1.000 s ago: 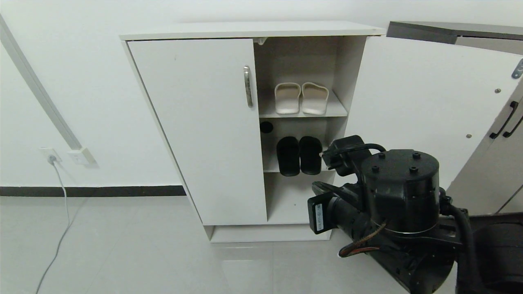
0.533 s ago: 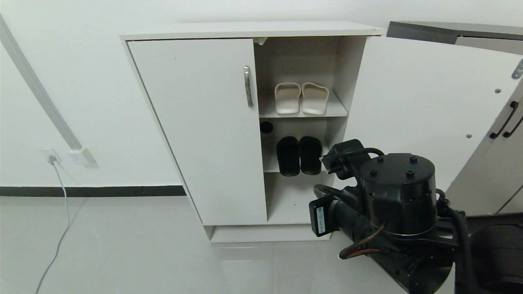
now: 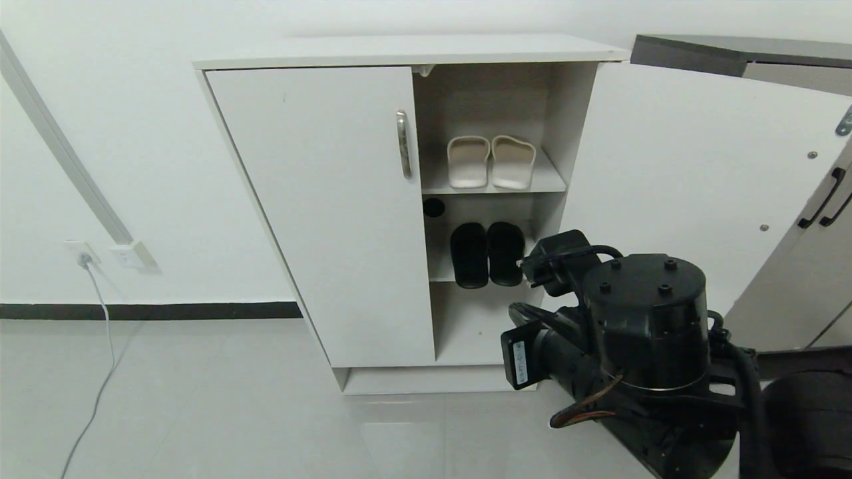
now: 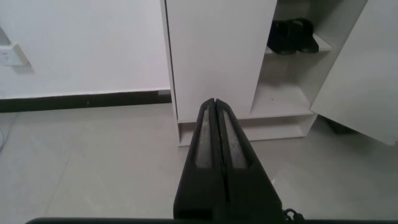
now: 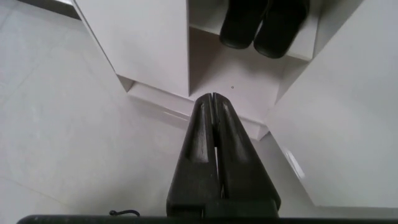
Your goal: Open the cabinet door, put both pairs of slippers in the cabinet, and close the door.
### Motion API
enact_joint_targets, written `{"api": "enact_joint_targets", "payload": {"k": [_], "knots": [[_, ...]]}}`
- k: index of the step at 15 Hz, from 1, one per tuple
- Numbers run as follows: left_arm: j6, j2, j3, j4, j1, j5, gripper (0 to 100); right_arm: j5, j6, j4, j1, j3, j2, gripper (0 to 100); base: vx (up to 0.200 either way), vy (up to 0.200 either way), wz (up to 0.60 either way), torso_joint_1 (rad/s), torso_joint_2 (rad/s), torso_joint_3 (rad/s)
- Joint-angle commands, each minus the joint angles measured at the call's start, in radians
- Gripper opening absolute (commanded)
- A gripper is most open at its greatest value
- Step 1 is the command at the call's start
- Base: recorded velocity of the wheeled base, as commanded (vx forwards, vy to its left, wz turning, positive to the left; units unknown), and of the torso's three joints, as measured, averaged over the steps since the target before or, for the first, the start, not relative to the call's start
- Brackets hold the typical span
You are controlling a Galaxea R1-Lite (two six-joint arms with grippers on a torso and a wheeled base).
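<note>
Wall socket (image 3: 81, 255), grey cable (image 3: 100, 332)

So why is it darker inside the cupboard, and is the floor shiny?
Head view: the cabinet shades its own inside, darkest behind the white slippers; the glossy floor faintly mirrors its base. Right wrist view: the same sheen shows on the floor beside the base.

Left gripper (image 4: 213, 102) and right gripper (image 5: 212, 96) are both closed, angled downward.
</note>
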Motion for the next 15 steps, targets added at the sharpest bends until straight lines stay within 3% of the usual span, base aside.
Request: {"api": "enact_joint_targets", "payload": {"k": [1, 6, 15], "knots": [[0.0, 0.001, 0.0, -0.001, 0.0, 0.0, 0, -0.001, -0.001, 0.001, -0.001, 0.002, 0.003, 0, 0.0, 0.0, 0.0, 0.012, -0.17, -0.359], [0.0, 0.001, 0.0, -0.001, 0.0, 0.0, 0, -0.002, -0.003, 0.001, -0.001, 0.002, 0.003, 0, 0.0, 0.0, 0.0, 0.048, -0.5, -0.376], [0.0, 0.001, 0.0, -0.001, 0.0, 0.001, 0, -0.001, -0.009, 0.001, -0.001, 0.004, 0.003, 0, 0.0, 0.0, 0.0, 0.137, -0.47, -0.335]]}}
